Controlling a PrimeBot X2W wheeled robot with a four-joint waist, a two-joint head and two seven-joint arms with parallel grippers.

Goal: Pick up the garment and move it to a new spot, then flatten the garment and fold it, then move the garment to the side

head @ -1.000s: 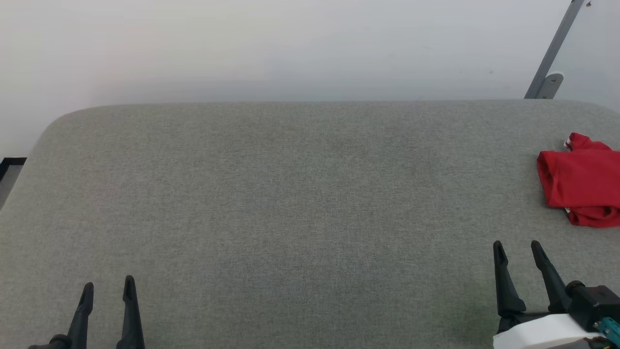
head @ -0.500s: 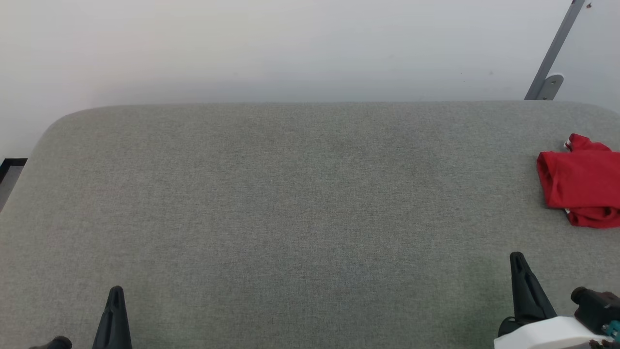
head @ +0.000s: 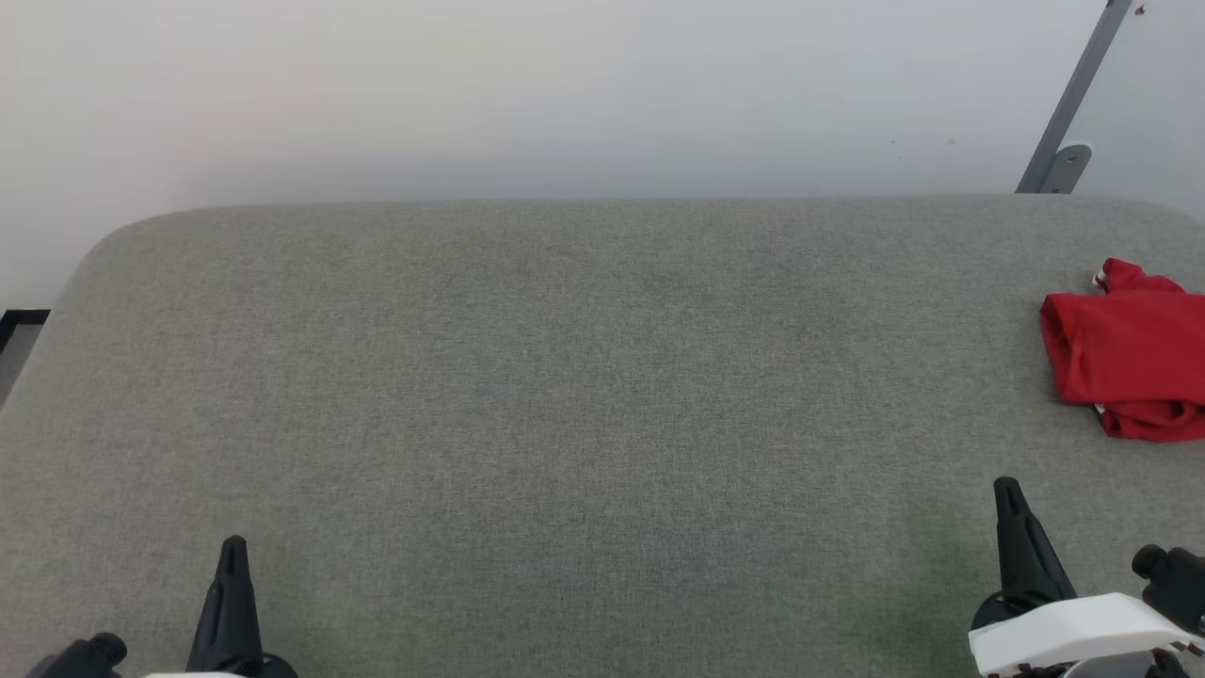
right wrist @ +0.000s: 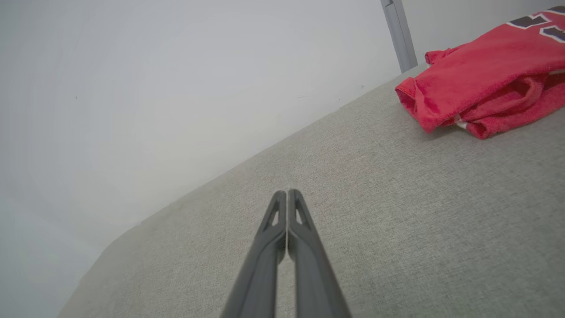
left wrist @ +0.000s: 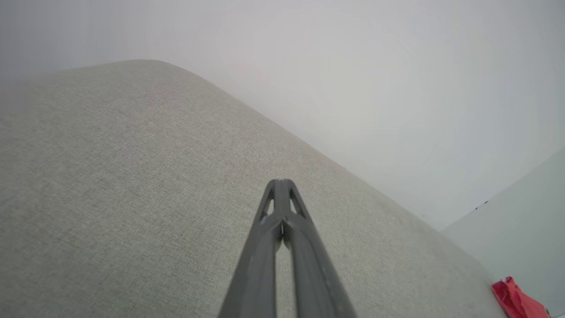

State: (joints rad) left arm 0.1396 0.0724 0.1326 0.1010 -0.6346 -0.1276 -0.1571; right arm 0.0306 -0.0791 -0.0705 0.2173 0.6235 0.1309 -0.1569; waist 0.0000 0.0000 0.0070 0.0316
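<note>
The red garment (head: 1130,353) lies bunched at the far right edge of the grey fabric table (head: 565,395), partly cut off by the frame. The right wrist view shows the garment (right wrist: 481,84) at upper right, with black white-outlined lettering at its top. A sliver of the garment (left wrist: 516,300) appears at the lower right of the left wrist view. My right gripper (head: 1009,490) is shut and empty, well in front of the garment. At the lower left, my left gripper (head: 232,548) is also shut and holds nothing. Both wrist views show the gripper tips pressed together, left (left wrist: 281,182) and right (right wrist: 287,192).
A white wall stands behind the table. A grey metal strut with a bracket (head: 1064,141) rises at the back right corner. A dark edge of flooring (head: 19,325) shows past the table's left side.
Both grippers went from open to shut. The right gripper shifted slightly right and lower in the view; the garment has not moved.
</note>
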